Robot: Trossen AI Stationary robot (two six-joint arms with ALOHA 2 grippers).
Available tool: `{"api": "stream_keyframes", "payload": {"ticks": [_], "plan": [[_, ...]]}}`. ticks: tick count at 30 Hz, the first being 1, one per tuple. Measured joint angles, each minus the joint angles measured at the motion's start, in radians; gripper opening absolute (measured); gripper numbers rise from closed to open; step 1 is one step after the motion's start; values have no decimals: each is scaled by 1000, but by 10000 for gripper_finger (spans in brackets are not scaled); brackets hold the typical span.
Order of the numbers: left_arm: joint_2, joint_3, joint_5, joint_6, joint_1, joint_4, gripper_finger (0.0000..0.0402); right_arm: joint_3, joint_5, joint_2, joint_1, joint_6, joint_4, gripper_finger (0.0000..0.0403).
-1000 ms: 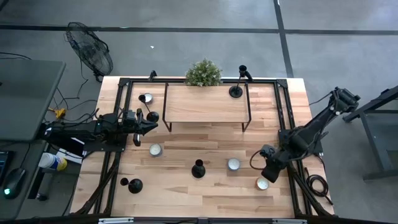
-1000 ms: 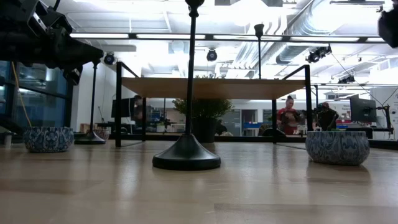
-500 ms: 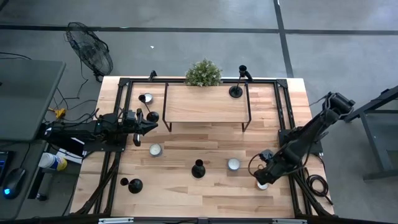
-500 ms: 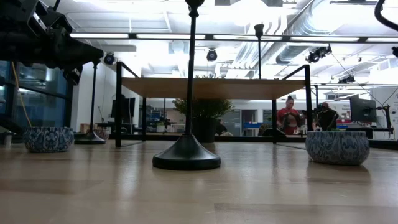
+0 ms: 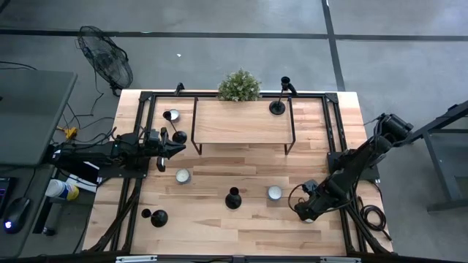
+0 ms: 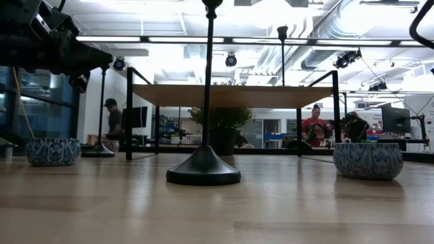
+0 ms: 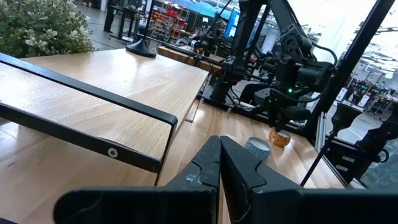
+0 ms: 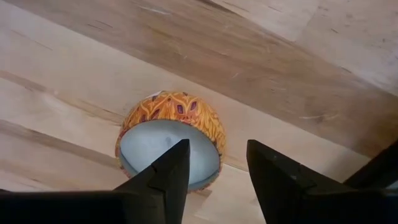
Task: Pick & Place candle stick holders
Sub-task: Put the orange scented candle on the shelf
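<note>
Four black candle stick holders stand on their round bases: one at the table's middle (image 5: 232,199), which also shows in the low view (image 6: 203,169), one near-left (image 5: 159,218), one far-right on the shelf (image 5: 278,107), and one (image 5: 179,136) just beside my left gripper (image 5: 180,147). My left gripper is shut and empty in the left wrist view (image 7: 221,163). My right gripper (image 5: 306,212) is open above a small orange bowl with a white candle (image 8: 171,140). Its fingers stand over the bowl without touching it (image 8: 217,168).
A raised wooden shelf on a black frame (image 5: 241,120) stands at the far middle, with a plant (image 5: 239,85) behind it. Small patterned candle bowls sit at the far left (image 5: 171,115), left of middle (image 5: 182,176) and right of middle (image 5: 274,193). People show in the room behind.
My right gripper has gone toward the table's near-left, from beside the orange bowl to right over it, so the bowl is now covered in the high view. My left arm has kept still.
</note>
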Motion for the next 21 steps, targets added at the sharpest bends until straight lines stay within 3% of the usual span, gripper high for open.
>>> {"api": "stream_keyframes", "payload": {"ticks": [21], "plan": [[0, 0, 0, 0, 0, 0, 1, -24, -26, 0, 0, -63, 6, 72]]}}
